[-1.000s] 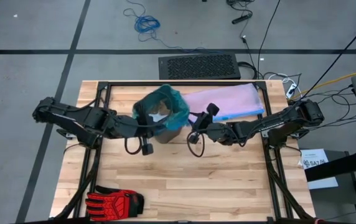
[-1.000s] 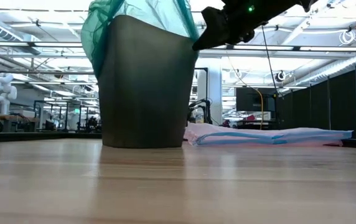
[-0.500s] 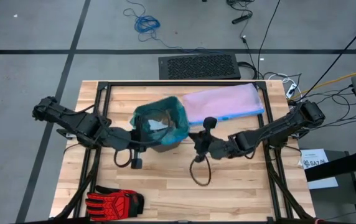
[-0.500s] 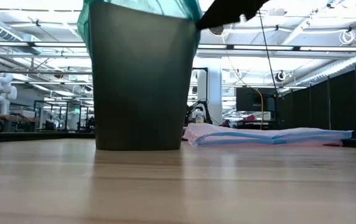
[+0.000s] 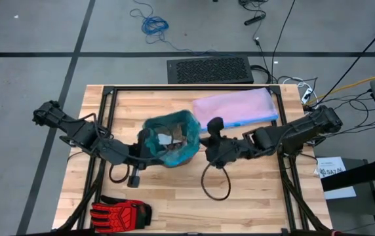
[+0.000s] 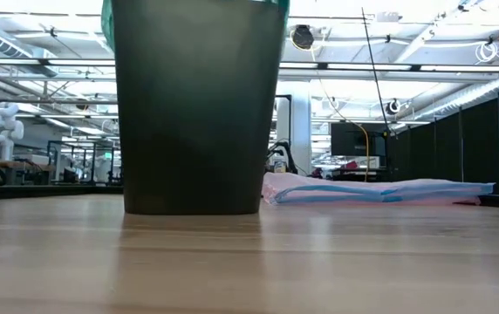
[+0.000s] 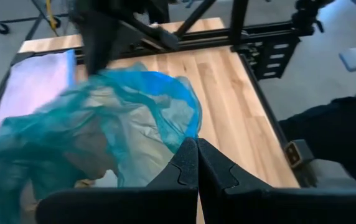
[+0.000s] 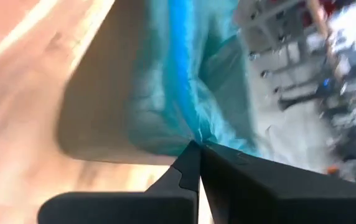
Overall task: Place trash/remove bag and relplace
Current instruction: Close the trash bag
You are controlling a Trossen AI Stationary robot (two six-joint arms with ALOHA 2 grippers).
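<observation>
A dark grey bin (image 6: pixel 197 105) stands upright on its base on the wooden table, lined with the teal-green bag (image 5: pixel 186 131). White wads and tan shreds of trash (image 5: pixel 166 139) lie inside it. My left gripper (image 5: pixel 143 145) is shut on the bag's rim at the bin's left side. My right gripper (image 5: pixel 204 141) is shut on the rim at the bin's right side. Both grippers are above the top of the low view. My left gripper pinches the bag's loose rim (image 7: pixel 189 129) between its two fingertips, coming slanting down from the table's left. The film bunches up in front of the fingers. My right gripper pinches the bag's rim beside its blue drawstring band (image 8: pixel 193 134) between its two fingertips, coming slanting down from the table's right. The bag stays in the bin.
A pale lilac bag (image 5: pixel 236 108) lies flat at the table's far right, behind my right arm. A red-and-black glove (image 5: pixel 118 212) lies at the near left corner. A cable loop (image 5: pixel 215 187) hangs from my right arm over the bare wood near the table's middle.
The bin has slid toward the table's near edge, staying upright with the bag in it. My left gripper has gone the same way with the rim. My right gripper has risen out of the low view, rolled, and moved toward the near edge beside the bin.
</observation>
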